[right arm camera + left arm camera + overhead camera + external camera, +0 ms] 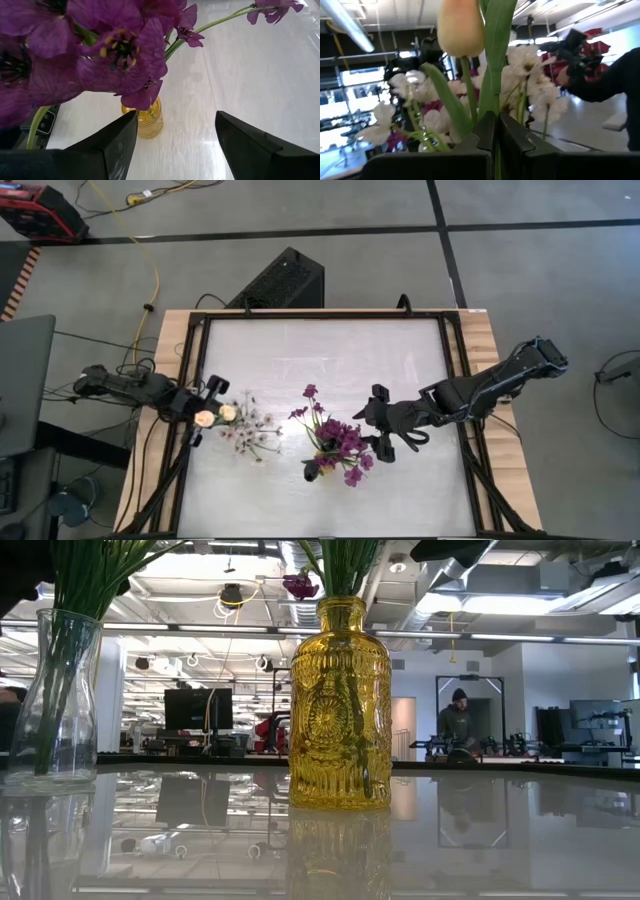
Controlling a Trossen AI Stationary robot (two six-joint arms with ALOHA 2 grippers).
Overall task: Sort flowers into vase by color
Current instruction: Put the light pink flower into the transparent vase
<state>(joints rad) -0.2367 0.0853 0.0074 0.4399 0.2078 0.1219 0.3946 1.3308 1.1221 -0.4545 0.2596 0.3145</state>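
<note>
Tulip [460, 27] upright, stem apparently pinched in closed left gripper [492, 132], right gripper [175, 145] wide open, empty, above yellow vase [145, 120].

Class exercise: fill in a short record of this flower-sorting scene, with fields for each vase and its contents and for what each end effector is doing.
Clear vase: green stems; cream tulips and white blossoms
Yellow vase: purple flowers
Left end effector: shut on a tulip stem above the clear vase
Right end effector: open, beside the purple flowers, holding nothing
Table: glossy white
</note>
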